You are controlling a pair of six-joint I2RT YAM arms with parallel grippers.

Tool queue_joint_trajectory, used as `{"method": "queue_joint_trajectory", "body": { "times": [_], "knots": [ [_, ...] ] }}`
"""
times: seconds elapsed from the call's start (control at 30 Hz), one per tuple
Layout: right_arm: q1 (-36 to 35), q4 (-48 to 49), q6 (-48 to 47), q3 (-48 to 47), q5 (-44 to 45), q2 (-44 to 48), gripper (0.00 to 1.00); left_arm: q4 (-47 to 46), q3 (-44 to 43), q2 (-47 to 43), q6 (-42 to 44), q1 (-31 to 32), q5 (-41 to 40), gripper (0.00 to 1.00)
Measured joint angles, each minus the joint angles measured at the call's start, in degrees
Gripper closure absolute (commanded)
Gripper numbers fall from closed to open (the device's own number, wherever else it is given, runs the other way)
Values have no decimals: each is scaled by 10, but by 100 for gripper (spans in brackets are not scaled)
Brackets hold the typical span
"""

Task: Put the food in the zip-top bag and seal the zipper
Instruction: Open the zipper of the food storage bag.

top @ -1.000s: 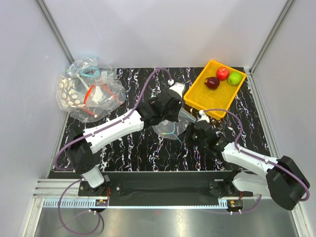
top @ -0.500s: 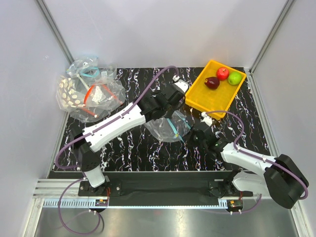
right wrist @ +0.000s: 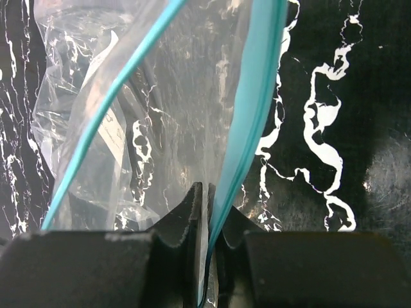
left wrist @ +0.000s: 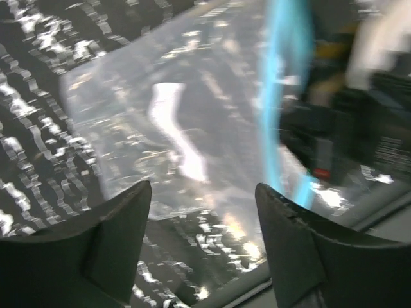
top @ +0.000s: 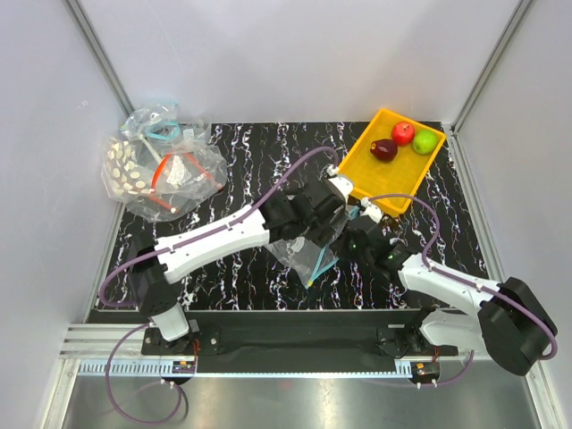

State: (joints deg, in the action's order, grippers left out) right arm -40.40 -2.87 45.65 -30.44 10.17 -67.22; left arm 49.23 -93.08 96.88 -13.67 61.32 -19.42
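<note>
- Table top (top: 241, 152): black, streaked with white marble-like veins.
- Zip-top bag (top: 299, 257): clear, with white glints on its creases.
- Zipper (right wrist: 250, 109): a teal-blue strip along the bag's mouth.
- Tray (top: 380, 186): bright yellow-orange.
- Maroon fruit (top: 383, 149): dark maroon, glossy.
- Red fruit (top: 403, 133): bright red.
- Green fruit (top: 425, 141): lime green.
- Left arm (top: 214, 239) and right arm (top: 447, 286): white shells, black joints, purple cables.
- Left gripper (left wrist: 202, 199) and right gripper (right wrist: 207, 196): black fingers.
- Heap of other bags (top: 183, 174): clear with red-orange strips.
- Dotted bag (top: 125, 170): clear, covered in white dots.
- Walls (top: 295, 54): plain pale grey.
</note>
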Motion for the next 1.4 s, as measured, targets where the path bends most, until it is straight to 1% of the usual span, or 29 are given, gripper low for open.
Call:
{"method": "queue_joint_trajectory", "body": {
  "times": [0.03, 0.1, 0.23, 0.33, 0.53, 0.77, 0.93, 1.03, 1.17, 1.2, 1.27, 1.3, 1.33, 1.37, 1.4],
  "knots": [
    [0, 1, -2, -1, 0, 0, 86, -6, 1, 0, -4, 9, 1, 24],
    [0, 2, -6, -2, -2, 1, 86, -20, 7, 0, -16, 26, 0, 23],
    [0, 0, -11, 2, -2, 12, 86, -47, 40, -10, -35, 30, 4, 21],
    [0, 0, -14, 2, -2, 21, 86, -60, 63, -16, -50, 29, 7, 21],
    [0, 1, -15, 2, -3, 32, 87, -78, 82, -21, -70, 31, 9, 21],
    [0, 19, -13, 2, -3, 60, 88, -136, 159, -59, -101, 31, 11, 20],
    [0, 26, -12, 2, -7, 66, 90, -163, 168, -63, -118, 29, 4, 20],
    [0, 28, -12, 5, -9, 70, 90, -170, 168, -64, -120, 27, -11, 23],
    [0, 32, -12, 8, -12, 80, 91, -158, 142, -42, -119, 24, -38, 31],
    [0, 33, -12, 8, -12, 83, 91, -157, 133, -32, -119, 24, -45, 38],
    [0, 33, -12, 8, -12, 86, 93, -151, 120, -14, -121, 24, -62, 46],
    [0, 32, -12, 8, -12, 87, 93, -143, 117, -7, -119, 23, -69, 57],
    [0, 32, -12, 8, -11, 87, 93, -134, 116, -3, -120, 23, -77, 62],
    [0, 31, -11, 8, -10, 87, 94, -123, 114, 0, -121, 23, -82, 70],
    [0, 31, -10, 8, -8, 87, 95, -110, 113, 3, -120, 23, -88, 82]
  ]
}}
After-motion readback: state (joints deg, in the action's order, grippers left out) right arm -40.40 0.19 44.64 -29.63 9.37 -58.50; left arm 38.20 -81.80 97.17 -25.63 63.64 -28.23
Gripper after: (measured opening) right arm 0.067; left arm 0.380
